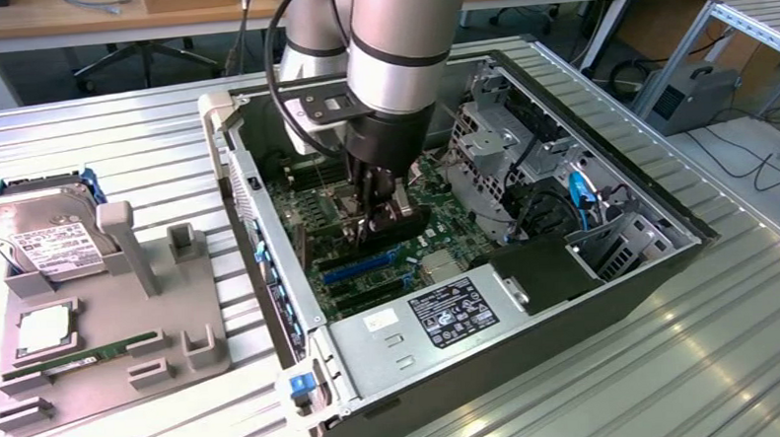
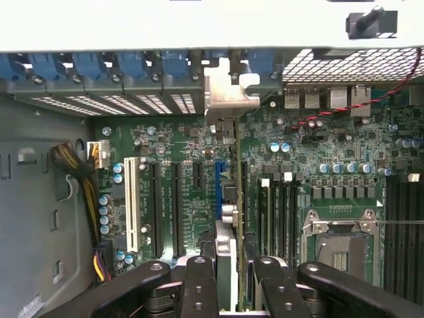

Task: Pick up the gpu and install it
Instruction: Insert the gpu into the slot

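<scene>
Inside computer case [image 1: 629, 267], gripper-held gpu [image 2: 228, 265]

No text is proving readable: labels are showing on the hard drive [image 1: 47, 245] and the power supply [image 1: 452, 313], their print too small.

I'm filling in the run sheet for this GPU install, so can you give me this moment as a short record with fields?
scene: open computer case lying on a metal table
end effector: inside the case, over the motherboard
held item: gpu, gripped on edge between the fingers
gpu position: upright above the expansion slots, silver bracket near the rear slot openings
parts stand: grey holder beside the case
left on stand: hard drive, memory stick
</scene>
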